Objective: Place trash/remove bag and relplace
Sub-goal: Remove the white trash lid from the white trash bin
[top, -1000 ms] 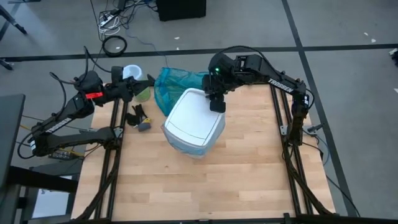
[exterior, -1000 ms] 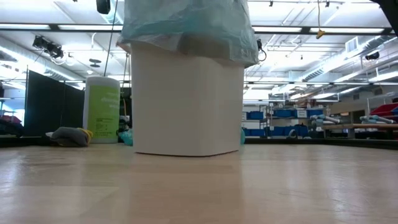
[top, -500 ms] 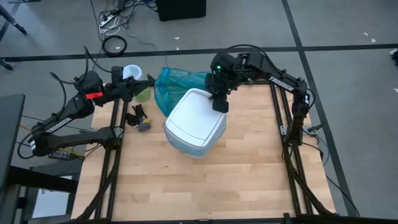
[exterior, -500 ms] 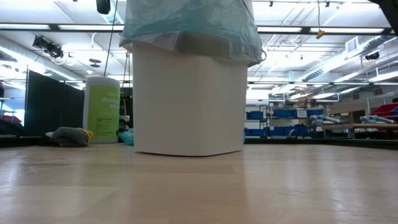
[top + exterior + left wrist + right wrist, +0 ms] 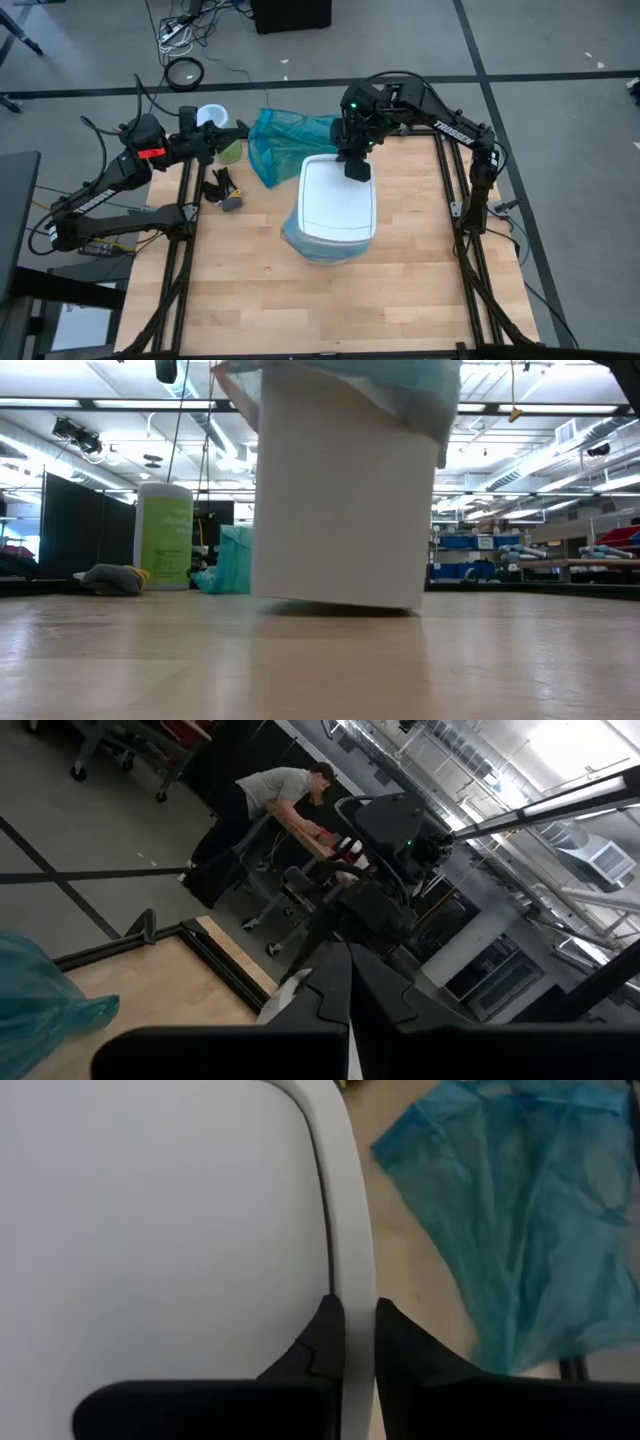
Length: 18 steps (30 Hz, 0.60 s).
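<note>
A white bin (image 5: 335,205) stands mid-table with its lid on, and the light blue bag (image 5: 300,240) shows as a liner around its rim (image 5: 425,400). My right gripper (image 5: 356,168) is shut on the far edge of the lid. A darker teal bag (image 5: 285,140) lies on the table behind the bin. A few dark and grey trash scraps (image 5: 224,190) lie at the table's left edge. My left gripper (image 5: 232,128) is shut, holds nothing and hangs level over the far left corner. My right gripper pinches the outer rim of the bin's lid (image 5: 352,1270) between its two fingers (image 5: 322,1342), at the lid's far edge. The fingers slant down from the far side and lie across the rim. The bin's base is tipped up off the table.
A green canister with a white top (image 5: 165,535) stands at the far left corner beside my left gripper. Bare wood lies open toward the near edge (image 5: 330,310). A person (image 5: 270,795) stands at a desk in the room beyond the table.
The bin has swung about under my right gripper. It stood askew and now stands square to the table. Its near end has slid toward the table's right edge, uncovering the teal bag behind it. My right gripper has stayed near the lid's far edge.
</note>
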Available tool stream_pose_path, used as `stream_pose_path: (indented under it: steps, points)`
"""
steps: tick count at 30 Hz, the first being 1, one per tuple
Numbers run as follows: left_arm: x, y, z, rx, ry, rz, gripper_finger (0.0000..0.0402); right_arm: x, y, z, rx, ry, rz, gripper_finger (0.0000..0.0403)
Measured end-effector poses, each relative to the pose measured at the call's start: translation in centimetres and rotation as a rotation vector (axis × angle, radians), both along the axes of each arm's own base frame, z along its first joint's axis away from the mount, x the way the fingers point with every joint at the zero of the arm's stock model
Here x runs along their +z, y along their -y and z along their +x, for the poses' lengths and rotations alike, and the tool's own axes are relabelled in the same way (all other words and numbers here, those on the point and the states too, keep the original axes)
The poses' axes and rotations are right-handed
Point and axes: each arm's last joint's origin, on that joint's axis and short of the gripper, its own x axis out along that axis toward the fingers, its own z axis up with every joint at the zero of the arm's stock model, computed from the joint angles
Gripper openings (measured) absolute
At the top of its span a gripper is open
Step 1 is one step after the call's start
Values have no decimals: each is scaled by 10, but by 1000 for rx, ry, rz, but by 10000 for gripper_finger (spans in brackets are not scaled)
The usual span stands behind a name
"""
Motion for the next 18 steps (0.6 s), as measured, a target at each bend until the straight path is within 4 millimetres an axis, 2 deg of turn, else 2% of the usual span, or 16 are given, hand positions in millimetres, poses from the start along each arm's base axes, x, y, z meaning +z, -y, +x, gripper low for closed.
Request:
stream_pose_path:
  steps: [18]
  points:
    - [0,-1,0,30,-24,73,8,6,0,5,34,79,-89,19]
